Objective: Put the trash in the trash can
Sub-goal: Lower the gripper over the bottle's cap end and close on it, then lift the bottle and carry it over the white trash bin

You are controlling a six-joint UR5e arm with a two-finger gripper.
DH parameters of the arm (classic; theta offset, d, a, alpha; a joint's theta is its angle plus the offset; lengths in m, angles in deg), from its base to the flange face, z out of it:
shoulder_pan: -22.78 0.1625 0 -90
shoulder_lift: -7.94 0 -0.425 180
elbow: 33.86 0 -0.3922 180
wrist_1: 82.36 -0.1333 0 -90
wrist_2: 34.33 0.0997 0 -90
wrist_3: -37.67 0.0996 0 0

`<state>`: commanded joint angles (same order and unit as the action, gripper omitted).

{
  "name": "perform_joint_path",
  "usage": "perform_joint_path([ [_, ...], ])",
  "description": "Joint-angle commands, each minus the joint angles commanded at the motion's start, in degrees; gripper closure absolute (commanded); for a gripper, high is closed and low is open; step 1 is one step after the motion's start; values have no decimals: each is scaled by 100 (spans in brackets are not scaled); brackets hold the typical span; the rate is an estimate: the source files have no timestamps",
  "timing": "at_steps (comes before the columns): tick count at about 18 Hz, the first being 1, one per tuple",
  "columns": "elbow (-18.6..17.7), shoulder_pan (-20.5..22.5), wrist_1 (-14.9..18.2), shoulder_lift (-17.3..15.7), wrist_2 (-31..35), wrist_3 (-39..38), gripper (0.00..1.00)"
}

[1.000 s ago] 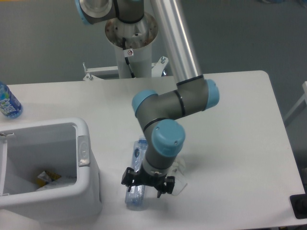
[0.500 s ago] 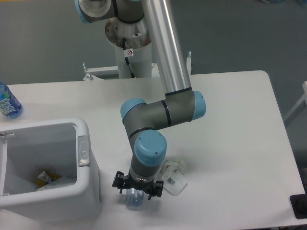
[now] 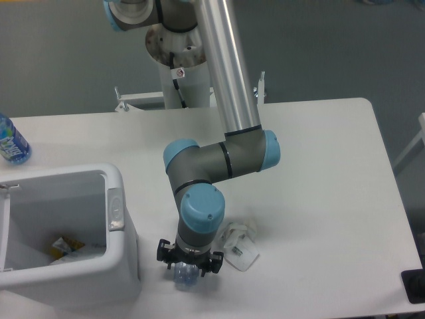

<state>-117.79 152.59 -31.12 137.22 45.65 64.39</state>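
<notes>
Crushed bottle (image 3: 185,278): clear plastic with a bluish tint, lying on the white table (image 3: 319,166) near its front edge. Only the lower end shows, poking out beneath the gripper (image 3: 188,266); the rest is hidden by the arm's wrist. No label legible on it.

Gripper: pointed straight down over the bottle, one dark finger on each side of it. Whether the fingers are pressing the plastic or merely straddling it cannot be told from this angle.

Wrapper (image 3: 240,247): small, crumpled, white-clear, lying on the table just right of the gripper, apart from the bottle.

Trash can (image 3: 123,266): large white boxy bin with thick rim and rounded corners, at the front left, just left of the gripper. Grey oval latch (image 3: 116,209) on its right side. Some yellowish scraps (image 3: 65,247) lie inside.

Uncrushed bottle (image 3: 11,142): stands at the far left edge; blue label, writing too small to read.
</notes>
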Motion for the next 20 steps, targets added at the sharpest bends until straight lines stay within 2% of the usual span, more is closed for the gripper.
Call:
perform_joint_path([
  [8,17,0,-18,-26,149,35,43],
  [12,219,61,-35,-167,132,70,43],
  [15,492,307,-26,-552,-8,18,43],
  [18,597,701,-26,-1018,-701,-105,43],
  [20,825,896,-35,-1265,-1106,-315,43],
])
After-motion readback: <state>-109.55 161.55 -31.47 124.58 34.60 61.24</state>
